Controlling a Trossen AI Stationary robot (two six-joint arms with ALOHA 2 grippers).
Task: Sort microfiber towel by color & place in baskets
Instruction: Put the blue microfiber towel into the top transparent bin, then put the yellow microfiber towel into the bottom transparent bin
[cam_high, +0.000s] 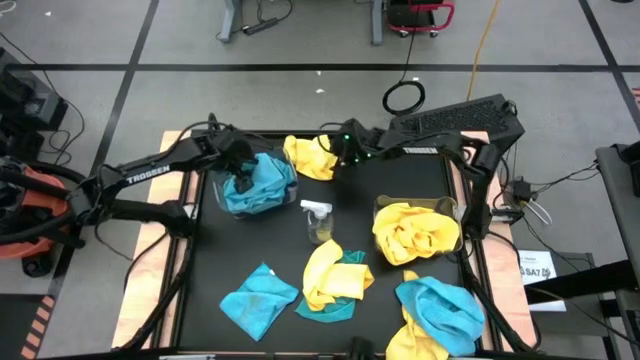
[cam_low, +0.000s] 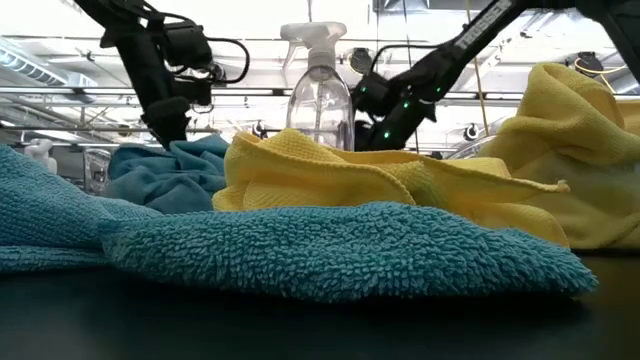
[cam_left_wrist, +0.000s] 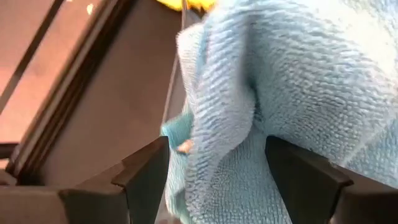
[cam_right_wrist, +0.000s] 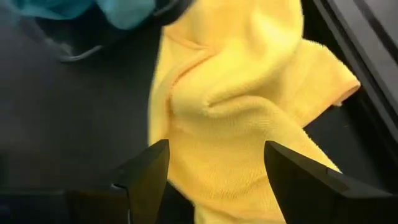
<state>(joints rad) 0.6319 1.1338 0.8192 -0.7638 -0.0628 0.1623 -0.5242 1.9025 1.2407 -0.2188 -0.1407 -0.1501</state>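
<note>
**A:** Where were the cloths?

**B:** Soft turquoise microfiber towels (cam_high: 258, 187) filled the clear plastic basket (cam_high: 222, 201) near the far left corner of the black table (cam_high: 400, 180). Bright yellow microfiber towels (cam_high: 415, 232) were heaped in the second clear basket (cam_high: 384, 207) by the right edge. One loose yellow towel (cam_high: 310, 156) lay at the far edge, a mixed yellow and turquoise pile (cam_high: 333, 283) sat mid-table towards the near edge, a single turquoise cloth (cam_high: 258, 297) lay to its left, and another mixed heap (cam_high: 438, 315) filled the near right corner.

**A:** And the arms?

**B:** The left gripper (cam_high: 240, 172) hung over the turquoise basket, fingers spread on either side of a fold of cloth, likely letting it drop in with its own colour. The right gripper (cam_high: 345, 153) was poised at the loose yellow towel, fingers spread, seemingly ready to pinch it.

**A:** Anything else?

**B:** A small clear spray bottle (cam_high: 319, 221) stood mid-table, between the baskets.
</note>
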